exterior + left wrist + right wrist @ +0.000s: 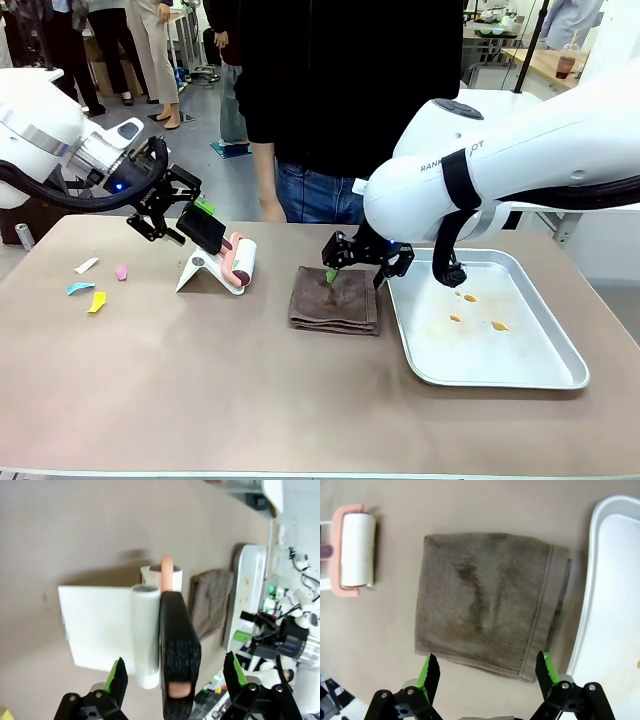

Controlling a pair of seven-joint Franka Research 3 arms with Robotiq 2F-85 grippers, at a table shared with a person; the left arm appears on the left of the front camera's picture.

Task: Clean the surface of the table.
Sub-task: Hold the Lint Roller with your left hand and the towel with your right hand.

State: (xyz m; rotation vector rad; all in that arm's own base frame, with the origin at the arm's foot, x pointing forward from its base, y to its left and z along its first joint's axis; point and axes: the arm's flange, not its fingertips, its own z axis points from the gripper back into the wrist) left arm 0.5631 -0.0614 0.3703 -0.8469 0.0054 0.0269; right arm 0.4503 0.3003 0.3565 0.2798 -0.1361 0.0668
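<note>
Beige bench [200,390]: rigid, smooth matte top, fills foreground; wiped, not gripped. Wide-open left pincer [176,672] straddles stiff black handle [177,640] of lint roller [238,262], unclamped; grip there. Wide-open right pincer [487,672], empty, over soft towel [485,605].

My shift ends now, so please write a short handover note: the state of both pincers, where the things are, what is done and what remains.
Left pincer: open, straddling the black handle of the lint roller, which rests on its white stand; not closed on it.
Right pincer: open, hovering over the folded brown towel, holding nothing.
Table: paper scraps lie near its left end; a silver tray with orange stains sits at the right.
Done: both tools approached, neither grasped.
Left: grasp roller and towel, clear the scraps, probably wipe the table.
</note>
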